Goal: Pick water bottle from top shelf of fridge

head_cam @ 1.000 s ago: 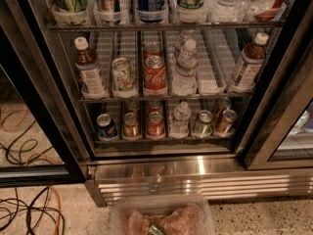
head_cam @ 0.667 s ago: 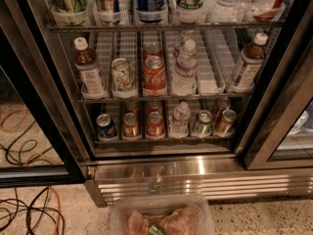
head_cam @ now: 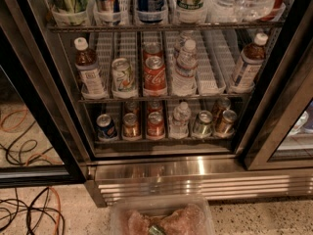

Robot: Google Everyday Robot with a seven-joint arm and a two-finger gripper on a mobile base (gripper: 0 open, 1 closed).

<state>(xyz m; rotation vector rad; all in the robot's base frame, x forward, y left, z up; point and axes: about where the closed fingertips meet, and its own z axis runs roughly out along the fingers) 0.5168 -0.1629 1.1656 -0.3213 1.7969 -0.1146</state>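
The fridge (head_cam: 195, 168) fills the view, with its door open and a shiny steel base with louvres. The top shelf (head_cam: 161, 27) runs along the upper edge and holds cans, cups and bottles cut off by the frame. The water bottle (head_cam: 254, 1), large, clear and ribbed, stands at the right end of that shelf, and only its lower part shows. My gripper (head_cam: 159, 222) is out of view; at the bottom edge is a clear plastic tub with pinkish contents, in front of the steel base, far below the bottle.
The middle shelf holds a red cola can (head_cam: 154, 75), a small labelled water bottle (head_cam: 185, 67) and brown drink bottles (head_cam: 247, 62). The lower shelf holds several cans (head_cam: 155, 124). Cables (head_cam: 29, 209) lie on the floor at left. A glass door frame (head_cam: 283, 111) stands at right.
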